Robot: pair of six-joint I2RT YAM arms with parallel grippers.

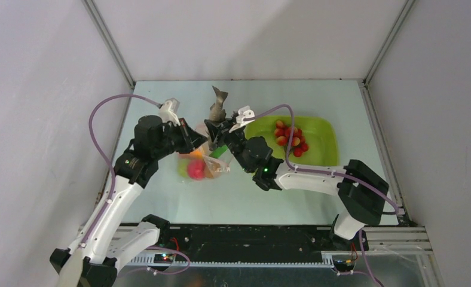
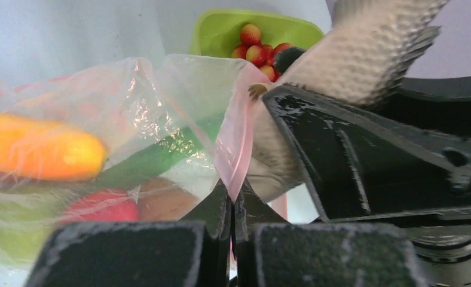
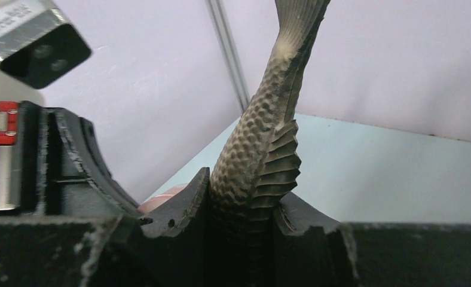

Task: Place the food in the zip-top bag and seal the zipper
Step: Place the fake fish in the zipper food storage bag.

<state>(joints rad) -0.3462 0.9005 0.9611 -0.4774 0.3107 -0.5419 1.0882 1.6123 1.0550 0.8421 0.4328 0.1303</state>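
The clear zip-top bag (image 2: 131, 113) hangs open-mouthed from my left gripper (image 2: 233, 203), which is shut on the pink zipper (image 2: 236, 149) strip. Inside the bag lie an orange piece (image 2: 39, 149), a long green pod (image 2: 155, 158), a red tomato (image 2: 98, 206) and a brown kiwi (image 2: 164, 200). My right gripper (image 3: 242, 203) is shut on a dark scaly toy fish (image 3: 260, 143), tail up, right beside the bag's mouth (image 1: 212, 149). From above, the fish (image 1: 218, 104) rises over both grippers. Its lower end sticks out below the jaws.
A lime-green tub (image 1: 323, 146) at the right holds several small red strawberries (image 1: 290, 137); it shows behind the bag too, tub (image 2: 221, 33). The left wrist's silver camera block (image 3: 33, 36) sits close to the right gripper. Grey walls enclose the pale table (image 1: 161, 203).
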